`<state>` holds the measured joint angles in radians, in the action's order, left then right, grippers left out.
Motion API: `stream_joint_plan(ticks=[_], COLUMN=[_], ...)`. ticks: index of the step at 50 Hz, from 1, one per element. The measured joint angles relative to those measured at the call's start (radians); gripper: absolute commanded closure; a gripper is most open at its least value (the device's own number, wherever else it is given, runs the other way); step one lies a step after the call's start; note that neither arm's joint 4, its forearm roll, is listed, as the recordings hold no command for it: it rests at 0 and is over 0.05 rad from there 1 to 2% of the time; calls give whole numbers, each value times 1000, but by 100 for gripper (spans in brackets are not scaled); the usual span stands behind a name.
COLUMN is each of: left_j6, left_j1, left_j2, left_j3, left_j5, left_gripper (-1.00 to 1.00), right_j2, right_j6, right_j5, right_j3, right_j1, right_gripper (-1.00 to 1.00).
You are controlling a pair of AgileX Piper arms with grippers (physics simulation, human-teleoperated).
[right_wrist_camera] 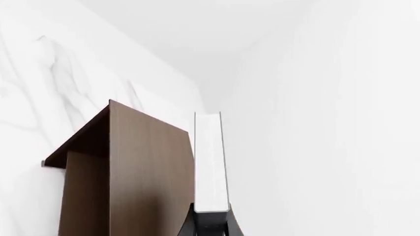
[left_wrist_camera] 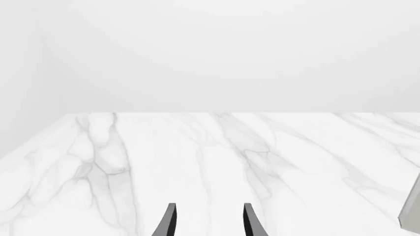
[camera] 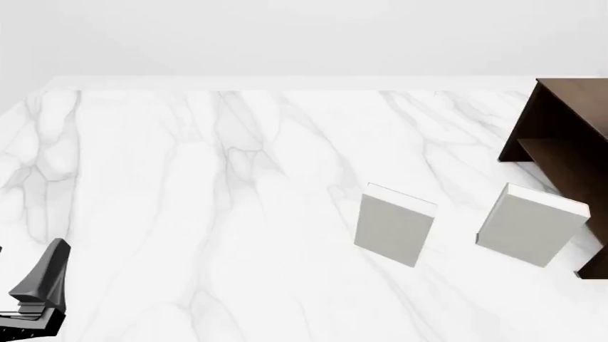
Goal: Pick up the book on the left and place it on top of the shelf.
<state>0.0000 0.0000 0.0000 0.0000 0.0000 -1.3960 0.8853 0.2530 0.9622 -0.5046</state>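
Right hand (right_wrist_camera: pixel 211 219) is gripping the book (right_wrist_camera: pixel 210 162) by one end, its two fingers pinching the covers from either side, and the right wrist view is looking straight along the white page edges with a thin dark cover line down each flank; the book is hanging just beside a broad flat panel of the shelf (right_wrist_camera: pixel 144 172), though whether the two are touching I cannot tell. I'm reading this one as stiff and fairly light: hard boards that are not going to flex, but smooth enough to slip, and with the hold out at the end it is likely wanting to swing (a grip nearer the middle, square across the covers, would be steadying it). Left hand (camera: pixel 43 285) is sitting low at the near left corner of the counter (camera: pixel 190 178), its fingers spread apart and holding nothing in the left wrist view (left_wrist_camera: pixel 210 216). The front view is giving what the wrist views are not: the two pale books (camera: pixel 394 224) (camera: pixel 532 226) standing near the shelf (camera: pixel 570 135), the second nearly against it, yet it is showing neither the right hand nor the book
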Motion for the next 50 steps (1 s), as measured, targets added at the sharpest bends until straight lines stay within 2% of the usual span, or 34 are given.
stream_joint_plan(ticks=[30, 50], left_j6=[0, 0], left_j1=[0, 0], left_j2=[0, 0], left_j3=[0, 0], left_j5=[0, 0], left_gripper=[-100, -100], right_j2=[-72, -134], right_j6=[34, 43], right_j5=[52, 80], right_j3=[3, 14], right_j1=[-38, -33], right_gripper=[100, 100])
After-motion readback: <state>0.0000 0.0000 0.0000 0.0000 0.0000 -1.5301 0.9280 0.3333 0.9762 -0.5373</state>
